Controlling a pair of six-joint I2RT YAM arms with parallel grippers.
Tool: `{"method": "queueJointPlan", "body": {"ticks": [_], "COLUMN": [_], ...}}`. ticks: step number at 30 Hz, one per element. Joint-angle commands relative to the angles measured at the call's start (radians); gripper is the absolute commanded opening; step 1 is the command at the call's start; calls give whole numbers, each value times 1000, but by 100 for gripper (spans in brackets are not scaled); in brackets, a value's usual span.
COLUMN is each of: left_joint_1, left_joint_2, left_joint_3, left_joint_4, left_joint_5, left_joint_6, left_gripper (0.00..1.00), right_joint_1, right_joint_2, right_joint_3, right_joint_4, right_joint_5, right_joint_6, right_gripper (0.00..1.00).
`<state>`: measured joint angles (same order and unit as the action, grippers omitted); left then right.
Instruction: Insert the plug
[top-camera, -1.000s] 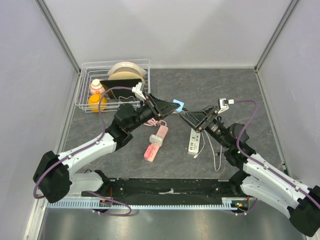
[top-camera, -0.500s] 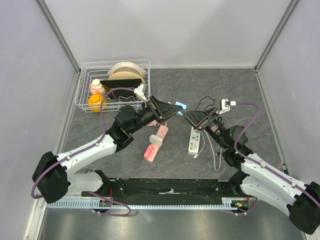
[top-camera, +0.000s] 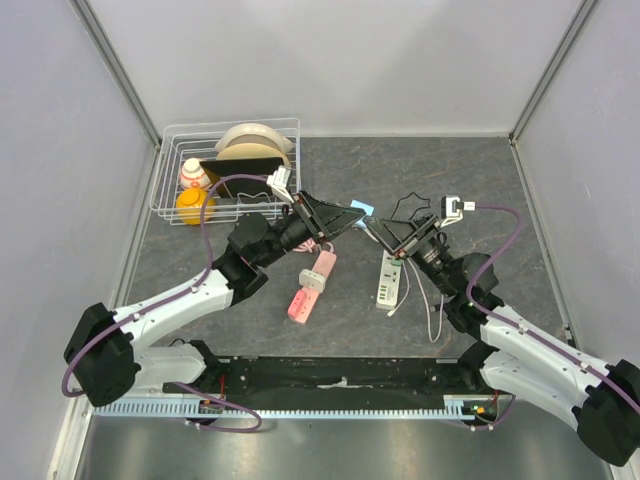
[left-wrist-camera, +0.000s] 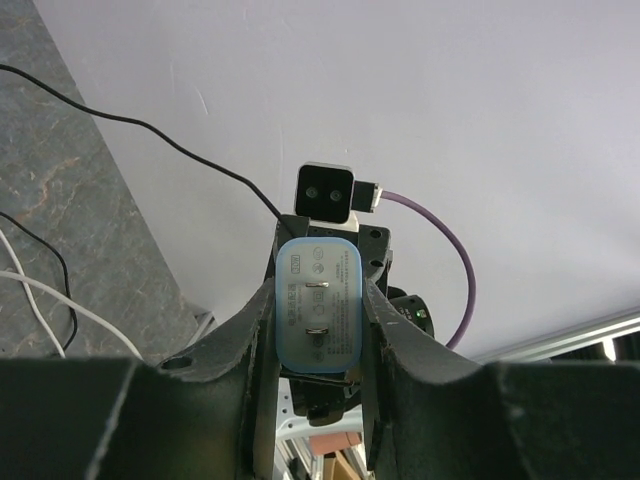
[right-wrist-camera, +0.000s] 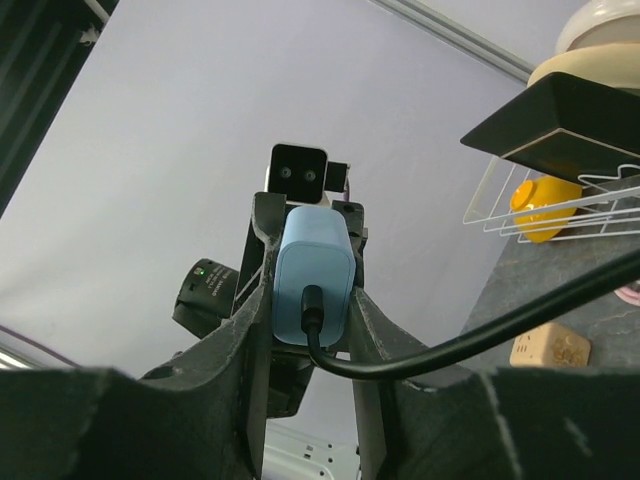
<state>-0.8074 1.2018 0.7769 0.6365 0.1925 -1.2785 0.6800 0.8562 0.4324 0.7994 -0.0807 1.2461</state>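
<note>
A light blue plug (top-camera: 362, 209) with a black cable (top-camera: 405, 204) hangs in mid-air between both grippers. My left gripper (top-camera: 357, 215) is shut on it; in the left wrist view the plug (left-wrist-camera: 320, 305) shows its two prongs between my fingers (left-wrist-camera: 250, 340). My right gripper (top-camera: 372, 222) meets it from the right; in the right wrist view the plug's cable end (right-wrist-camera: 315, 270) sits between the fingers (right-wrist-camera: 250, 320), which touch both sides. A white power strip (top-camera: 389, 283) and a pink power strip (top-camera: 311, 285) lie on the table below.
A white wire basket (top-camera: 170, 200) at the back left holds a bowl, a dark board, a yellow item and a small bottle. White and black cables trail on the table by the white strip. Grey walls enclose the table.
My right gripper has closed on the plug held by the left gripper. The left gripper has shifted slightly right. The fingertips now meet at the plug.
</note>
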Motion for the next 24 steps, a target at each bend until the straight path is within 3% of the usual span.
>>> {"method": "queueJointPlan", "body": {"ticks": [1,6,11,15,19,24], "left_joint_1": [-18,-18,-16,-16,-16,-16], "left_joint_2": [-37,-114,-157,-225,-323,-398], "left_joint_3": [27,70,85,104,102,62], "left_joint_4": [11,-188,-323,-507,-630,-739], "left_joint_5": [-28,-88,-157,-281,-457,-557], "left_joint_6": [50,221,358,516,685,835], "left_gripper": [33,63,79,82,82,82], "right_joint_1": [4,6,4,4,3,12], "right_joint_2": [-25,-85,-120,-131,-65,55], "right_joint_3": [11,38,94,176,325,460], "right_joint_4": [-6,-118,-264,-489,-927,-1274], "right_joint_5": [-50,-33,-25,-28,-24,31], "right_joint_6": [-62,-148,-226,-335,-532,-649], "right_gripper": [0,0,0,0,0,0]}}
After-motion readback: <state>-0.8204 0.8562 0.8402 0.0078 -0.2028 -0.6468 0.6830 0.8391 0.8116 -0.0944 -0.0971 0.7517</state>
